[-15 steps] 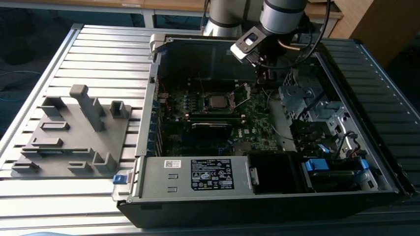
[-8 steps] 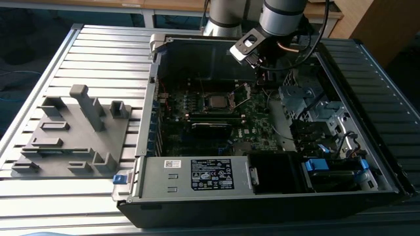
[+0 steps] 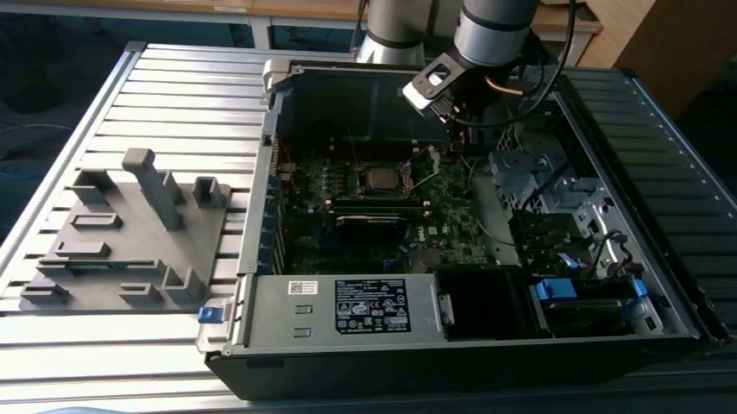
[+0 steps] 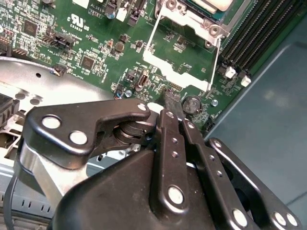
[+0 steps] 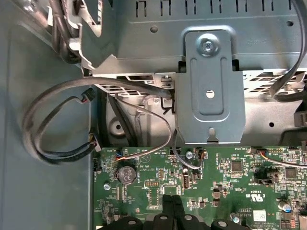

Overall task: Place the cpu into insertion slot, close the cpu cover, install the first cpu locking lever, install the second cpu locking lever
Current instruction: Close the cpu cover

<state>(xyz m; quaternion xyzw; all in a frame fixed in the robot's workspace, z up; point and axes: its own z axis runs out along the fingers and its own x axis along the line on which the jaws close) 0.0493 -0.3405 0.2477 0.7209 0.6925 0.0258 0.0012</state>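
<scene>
A big computer case [image 3: 461, 366] lies open on the slatted tabletop [image 3: 173, 95]. The robot arm [image 3: 495, 30] reaches down into the far part of the case.

The end effector [image 4: 171, 99] has its two fingers pressed together, and nothing is between them. In the second wrist view its tip hangs low over the green board [image 4: 96, 43], close to one edge of the cpu cover [image 4: 163, 64]. I cannot tell if the tip touches the board.

The cpu [image 3: 381, 178] already sits flat in the insertion slot [image 3: 358, 178], about in the middle of the board. The cpu cover is not down on it. The shiny frame is swung up and open, on the exterior view's right of the slot. You can see green board through the hole in its middle. Long black memory slots [image 4: 254, 33] run just beside the slot.

In the first wrist view a round battery [image 5: 126, 175] sits on the board near the fingers. Grey cables [image 5: 53, 120] loop at the edge of the board, and a grey metal plate [image 5: 211, 86] stands past it.

On the exterior view's left, a grey block with pegs [image 3: 127, 233] rests on the tabletop, well apart from the arm.
</scene>
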